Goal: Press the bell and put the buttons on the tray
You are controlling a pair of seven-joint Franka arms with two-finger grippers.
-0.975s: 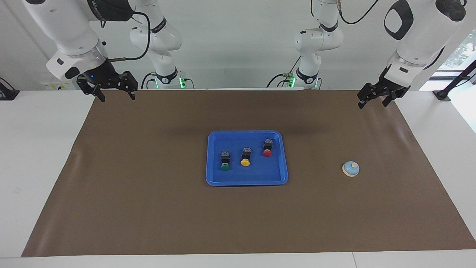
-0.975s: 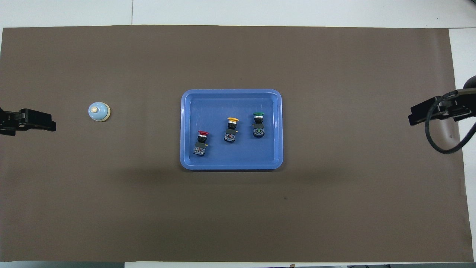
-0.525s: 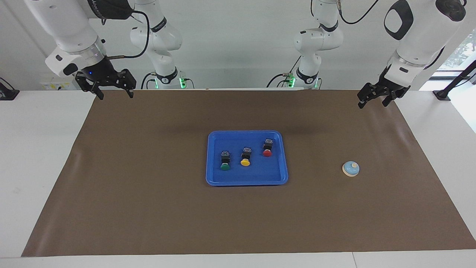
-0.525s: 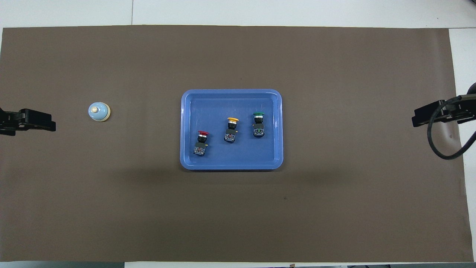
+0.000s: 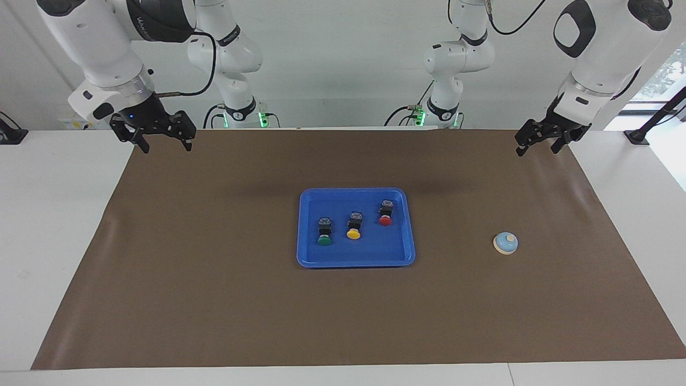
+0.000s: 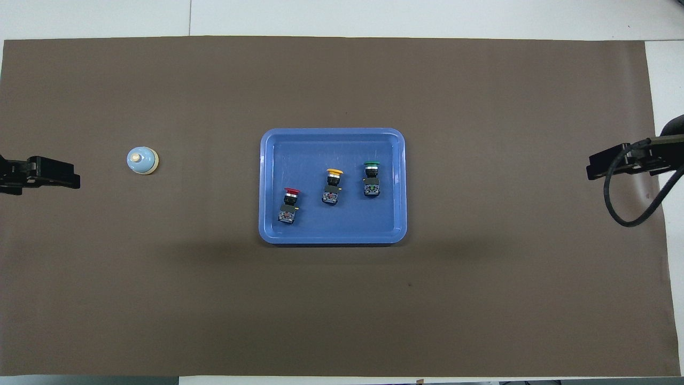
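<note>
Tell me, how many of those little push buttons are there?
3, all lying in the blue tray: the red button toward the left arm's end and nearest the robots, the yellow button in the middle, the green button toward the right arm's end. Nothing seems hidden.

No legible text on table items; lettering on right arm (image 5: 155,19) black cuff unreadable.

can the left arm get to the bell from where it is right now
Probably yes. The left gripper hangs open and empty over the mat's edge at its own end of the table, and the bell stands alone on bare mat at that end, well apart from the blue tray, nothing between them.
</note>
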